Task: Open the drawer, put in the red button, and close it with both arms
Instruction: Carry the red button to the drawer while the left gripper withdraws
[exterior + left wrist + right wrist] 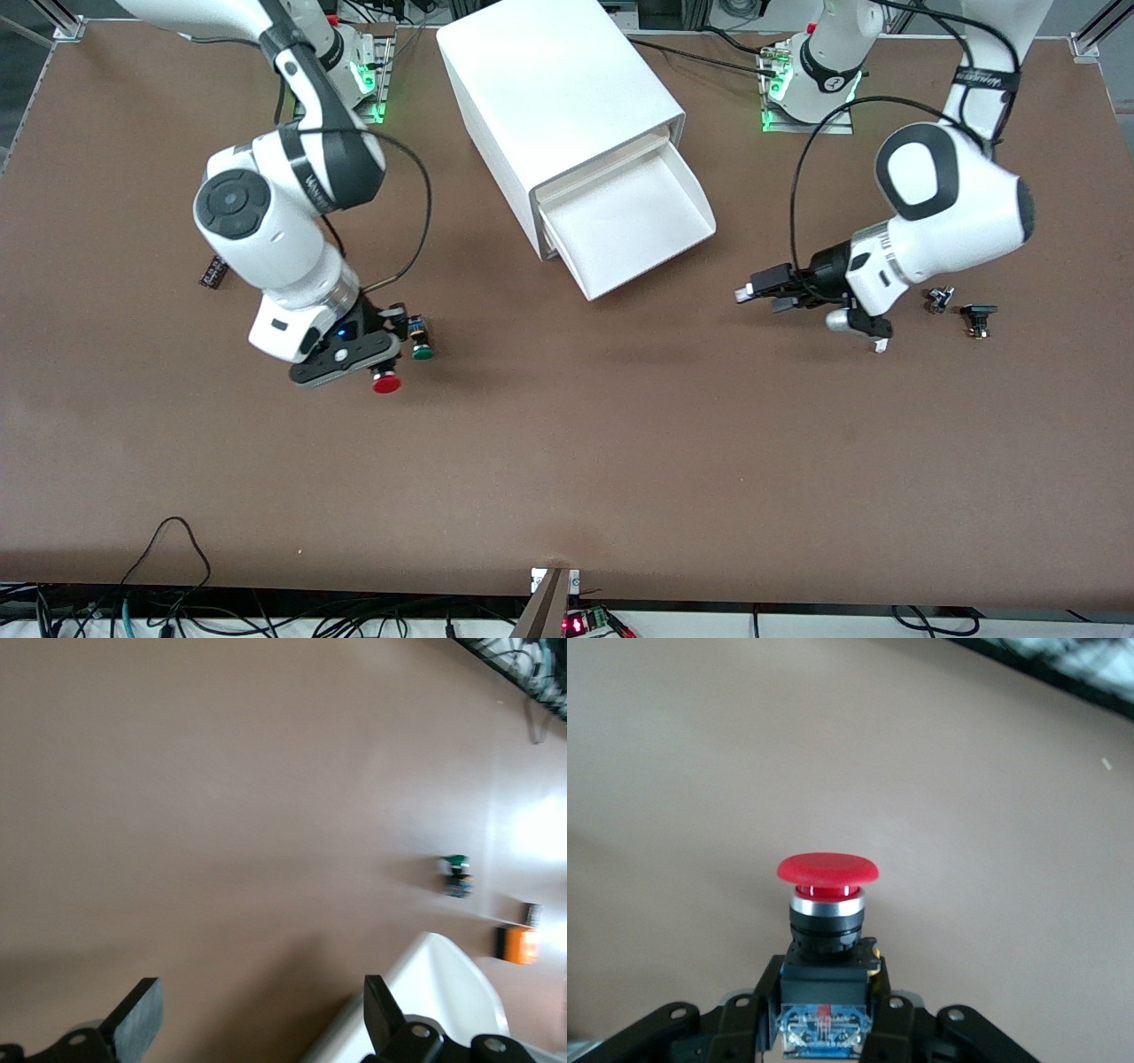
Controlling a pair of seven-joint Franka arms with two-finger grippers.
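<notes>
My right gripper point(370, 359) is shut on the red button point(386, 383) and holds it by its black-and-blue body, high over the table, with the red cap pointing away from the fingers. In the right wrist view the red button point(827, 873) sits between the gripper's point(827, 997) two fingers. The alike green button point(423, 343) lies on the table just beside it. The white cabinet point(549, 89) stands at the middle back, its drawer point(691, 208) pulled open and empty. My left gripper point(760, 295) is open and empty over the table beside the drawer, toward the left arm's end.
Two small black parts point(939, 299) point(978, 317) lie near the left arm's end. Another small black part point(213, 270) lies toward the right arm's end. The left wrist view shows the green button point(456, 875), an orange part point(518, 945) and a white corner of the drawer point(434, 983).
</notes>
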